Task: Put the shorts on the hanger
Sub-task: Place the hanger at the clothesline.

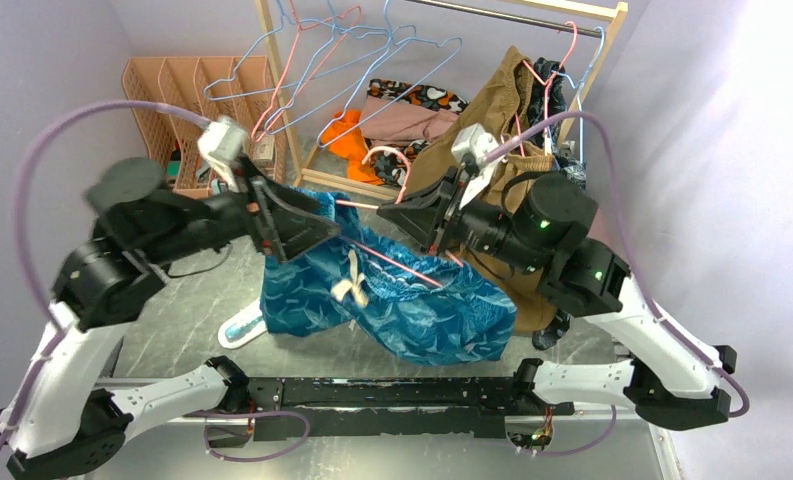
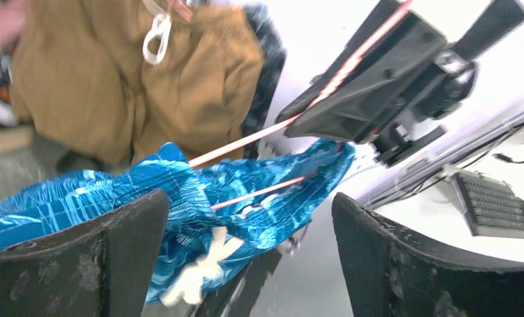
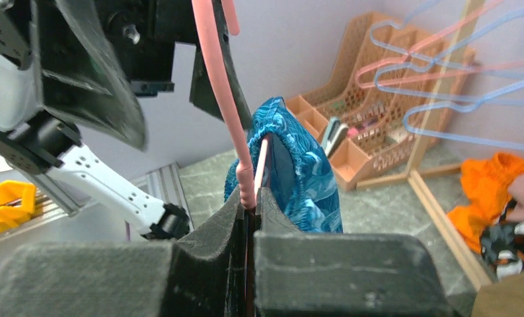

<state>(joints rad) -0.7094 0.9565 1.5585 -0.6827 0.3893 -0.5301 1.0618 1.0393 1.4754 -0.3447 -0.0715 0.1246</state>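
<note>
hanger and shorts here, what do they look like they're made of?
hanger: thin wire with a smooth pink coating, probably plastic over metal. It has a narrow round section and a dull sheen.
shorts: thin printed fabric, slightly shiny, possibly synthetic. It drapes in soft folds over the wire.

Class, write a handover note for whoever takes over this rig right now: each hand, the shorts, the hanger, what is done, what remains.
Right hand: shut on the pink hanger, holding it above the table.
Left hand: open, next to the shorts, gripping nothing.
Shorts: draped over the hanger's wire, bunched, lower part hanging in the air.
Done: shorts on the hanger's wire.
Left: even them out.
</note>
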